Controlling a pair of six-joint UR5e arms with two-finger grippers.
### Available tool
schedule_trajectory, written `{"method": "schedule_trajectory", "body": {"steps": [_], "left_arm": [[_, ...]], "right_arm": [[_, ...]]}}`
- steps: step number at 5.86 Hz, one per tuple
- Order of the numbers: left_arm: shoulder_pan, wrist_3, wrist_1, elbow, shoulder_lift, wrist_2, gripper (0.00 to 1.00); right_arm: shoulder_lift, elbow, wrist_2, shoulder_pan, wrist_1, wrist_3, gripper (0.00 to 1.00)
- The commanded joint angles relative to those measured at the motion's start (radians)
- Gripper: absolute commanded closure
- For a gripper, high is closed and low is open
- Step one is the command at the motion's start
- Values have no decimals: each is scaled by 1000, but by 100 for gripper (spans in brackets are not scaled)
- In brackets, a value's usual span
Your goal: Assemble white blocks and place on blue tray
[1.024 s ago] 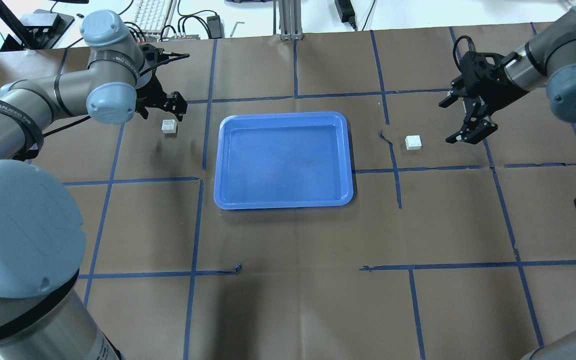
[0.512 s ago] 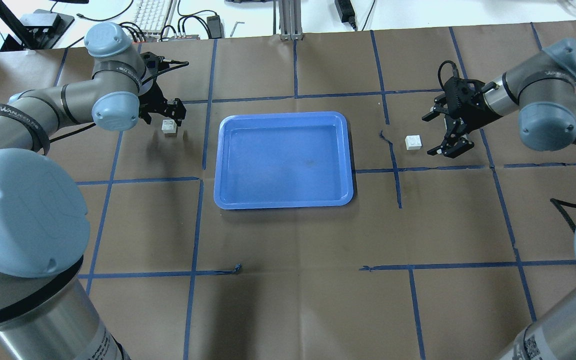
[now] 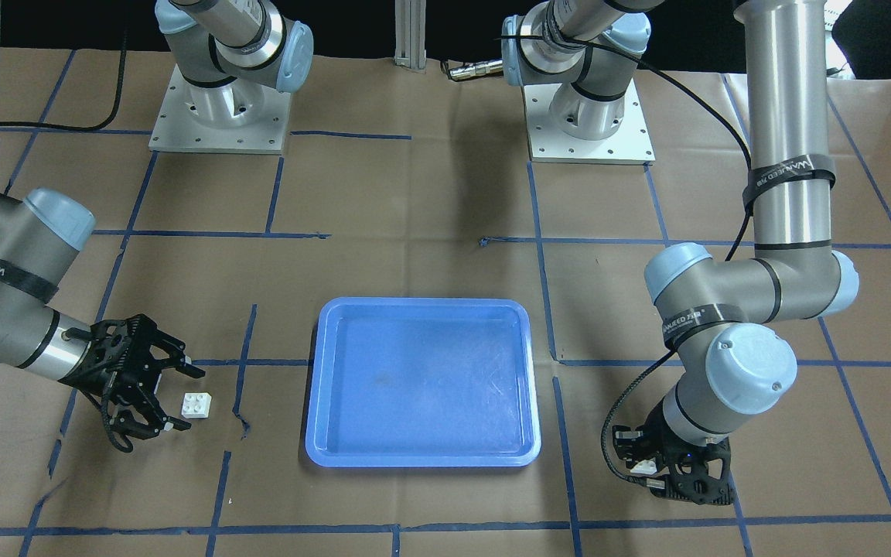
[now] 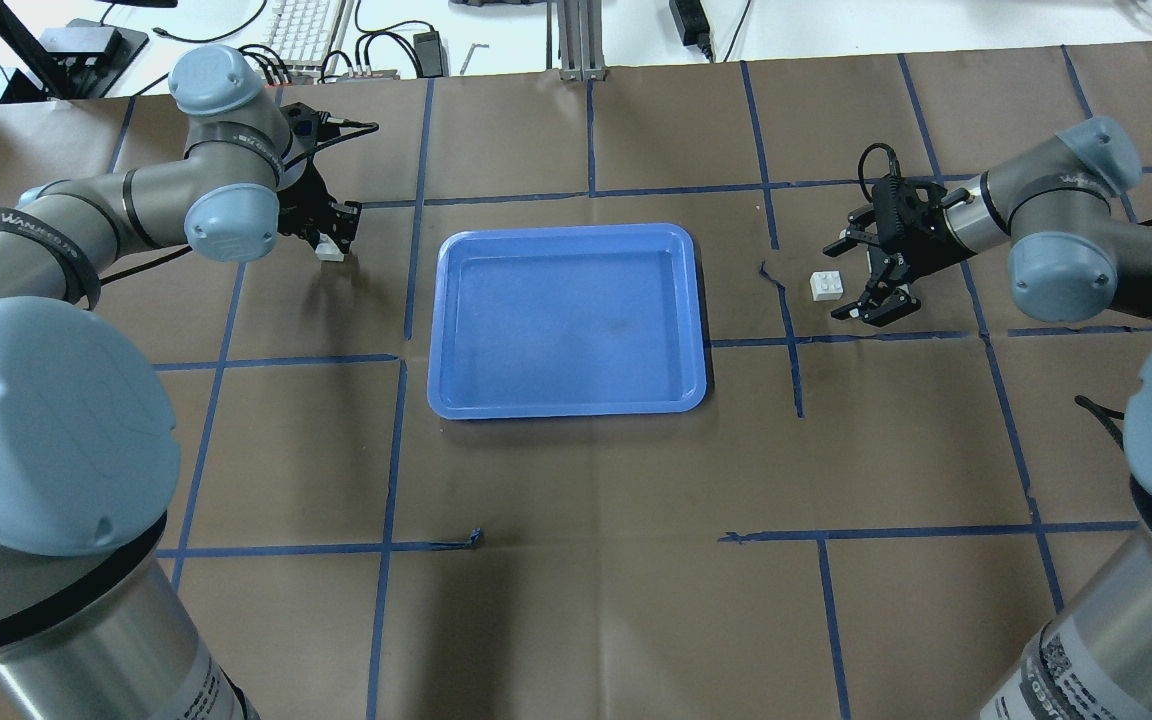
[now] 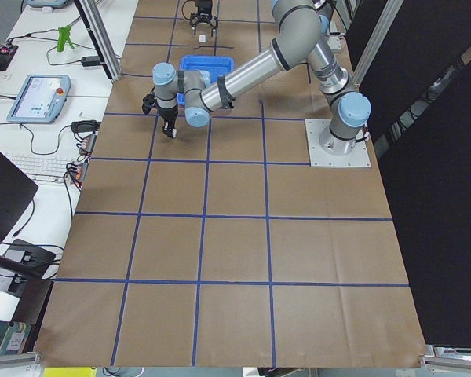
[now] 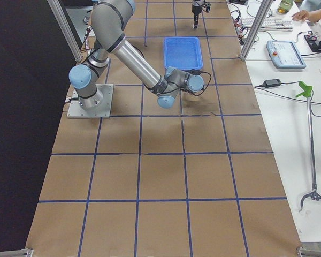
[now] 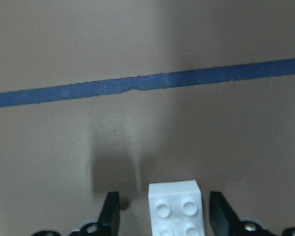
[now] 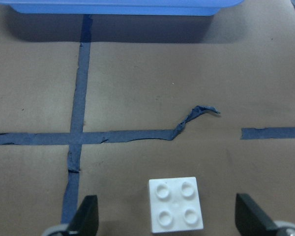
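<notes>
The blue tray (image 4: 566, 320) lies mid-table and holds nothing; it also shows in the front view (image 3: 422, 383). One white block (image 4: 329, 252) sits left of the tray. My left gripper (image 4: 333, 238) is down over it, closed on it, with its fingers on either side; the left wrist view shows the block (image 7: 176, 206) between them. The other white block (image 4: 826, 285) sits right of the tray. My right gripper (image 4: 841, 277) is open wide and low, with its fingertips on either side of that block (image 8: 176, 204), not touching it.
Blue tape lines grid the brown paper, with a torn curl of tape (image 4: 766, 270) between the tray and the right block. A keyboard (image 4: 301, 25) and cables lie beyond the table's far edge. A black cable (image 4: 1101, 410) hangs at the right.
My left gripper has dropped down over the left block. My right gripper has moved left and lower, from beside the right block to astride it.
</notes>
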Motion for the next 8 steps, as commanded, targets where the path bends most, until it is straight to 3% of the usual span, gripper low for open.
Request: {"method": "schedule_trajectory", "body": {"steps": [1,2,4,5,7,8], "left_arm": [[-138,216,-68,-24,107,1,100],[-207,434,-73,-55,126,-1,100],[-319,864,-56,-115,121,-1,100],[-347,963,-56,-119,106,-4,100],[-433,987,-56,-123,81,-5,100],[-438,978,-56,-126,78,-37,93]], "right_arm": [[19,-6,1,0,-4,-40,30],[18,-15,1,0,-4,-40,47],[16,-30,-2,0,-3,-40,69],[8,-31,1,0,0,-34,75],[-71,-34,-5,0,16,5,78],[-141,-23,-10,3,40,94,77]]}}
